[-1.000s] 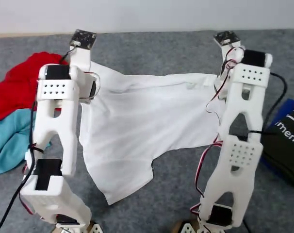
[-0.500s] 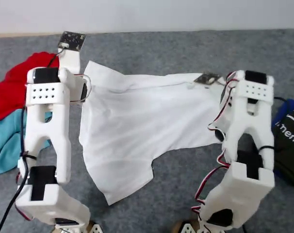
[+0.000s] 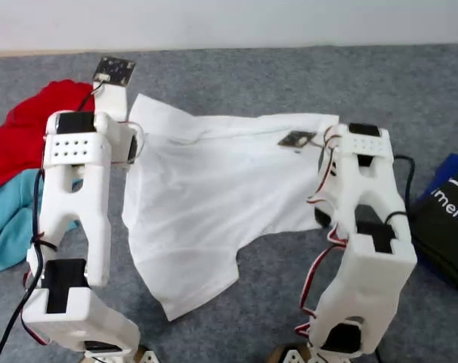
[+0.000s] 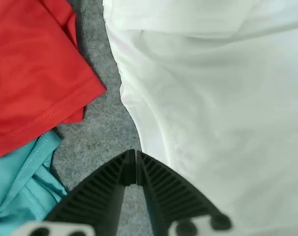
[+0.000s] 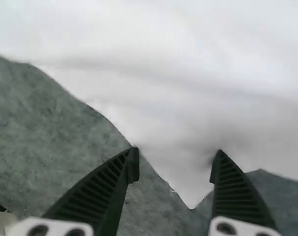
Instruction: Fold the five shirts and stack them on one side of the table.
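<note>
A white shirt [image 3: 214,189] lies spread on the grey table, one sleeve pointing to the front. In the left wrist view, my left gripper [image 4: 135,156] is shut, its tips right at the white shirt's [image 4: 213,98] side edge by the red shirt [image 4: 31,73]. Whether cloth is pinched is unclear. My right gripper [image 5: 176,164] is open low over the table, and a corner of the white shirt [image 5: 188,123] lies between its fingers. From above, the left arm [image 3: 78,166] stands at the shirt's left edge and the right arm [image 3: 361,181] at its right edge.
A red shirt [image 3: 25,136] and a teal shirt [image 3: 10,219] lie heaped at the left. A black shirt [image 3: 444,227] on something blue [image 3: 448,166] sits at the right edge. Bare grey table [image 3: 244,76] runs along the back.
The right arm drew back from the far right corner and lowered over the shirt's right edge. The left arm shifted slightly left, then held.
</note>
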